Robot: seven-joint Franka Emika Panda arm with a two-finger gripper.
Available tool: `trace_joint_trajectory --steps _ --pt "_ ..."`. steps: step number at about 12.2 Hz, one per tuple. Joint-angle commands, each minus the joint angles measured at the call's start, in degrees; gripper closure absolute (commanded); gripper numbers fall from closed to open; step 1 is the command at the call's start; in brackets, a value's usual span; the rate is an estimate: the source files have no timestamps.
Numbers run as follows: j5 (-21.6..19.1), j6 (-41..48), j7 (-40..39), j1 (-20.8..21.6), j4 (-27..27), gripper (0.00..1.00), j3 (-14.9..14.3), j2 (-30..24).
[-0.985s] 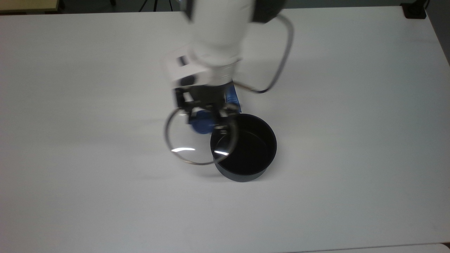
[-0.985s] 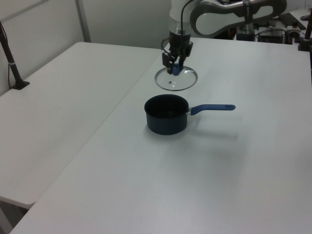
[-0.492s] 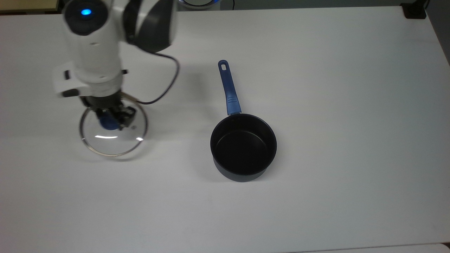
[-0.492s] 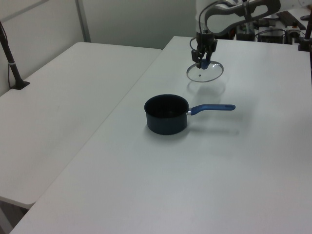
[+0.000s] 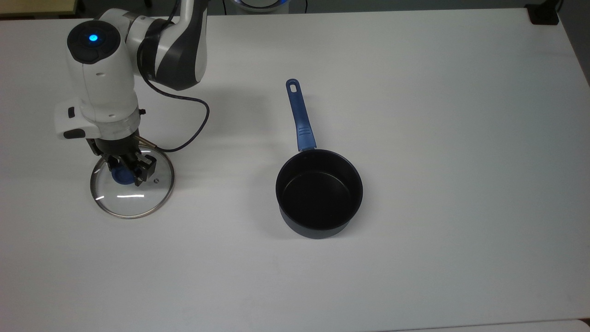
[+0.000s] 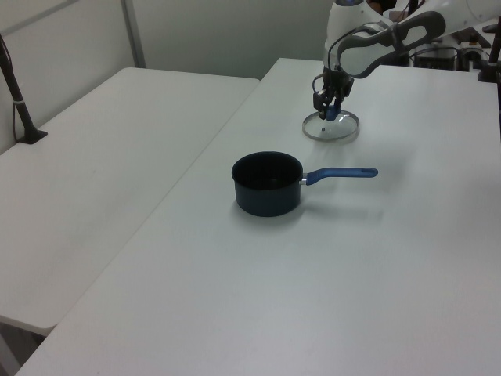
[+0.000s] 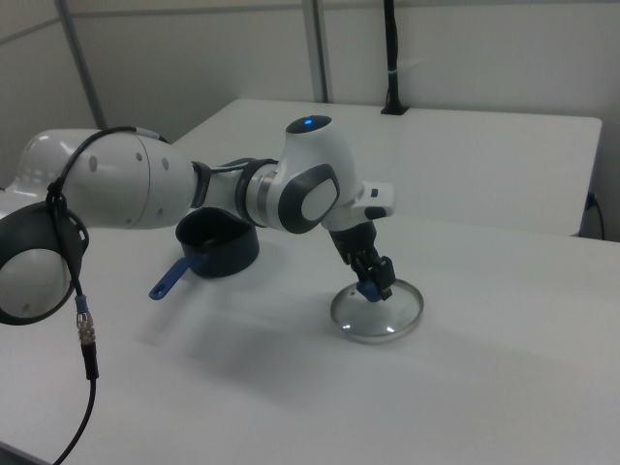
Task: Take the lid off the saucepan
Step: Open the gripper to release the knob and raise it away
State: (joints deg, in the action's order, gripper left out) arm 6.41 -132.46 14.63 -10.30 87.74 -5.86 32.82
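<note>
The claw point(image 5: 124, 173) holds the lid point(image 5: 132, 184) by its blue knob, low over the surface, at nine o'clock from the saucepan point(image 5: 319, 192). The glass looks fragile and slippery; the knob is the safe hold.

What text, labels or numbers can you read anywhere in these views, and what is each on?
No text can be read.
Lid: nothing legible through the glass; any lettering is too small to make out.
Saucepan: no marking visible on the pot or its blue handle.
Robot arm: a blue light on top, no readable label.
Table: plain white, no signs.
</note>
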Motion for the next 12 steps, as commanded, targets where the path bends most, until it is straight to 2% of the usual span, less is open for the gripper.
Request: trace_joint_trajectory --steps 1,3,5,7,9,12 --pt "-0.1 -2.5 -0.9 -0.9 2.1 0.42 0.1 1.9" --pt "-0.1 -2.1 -0.7 -1.0 2.1 0.0 0.1 1.6" --pt "-0.1 -1.6 -0.4 -0.8 2.3 0.0 0.2 -1.0" --pt "-0.1 5.2 -0.1 -0.2 2.6 0.0 2.0 -6.2" --pt "0.0 14.2 1.0 3.1 3.4 0.0 2.8 -12.7" --pt "0.2 22.1 1.5 9.6 11.1 0.0 2.7 -26.1"
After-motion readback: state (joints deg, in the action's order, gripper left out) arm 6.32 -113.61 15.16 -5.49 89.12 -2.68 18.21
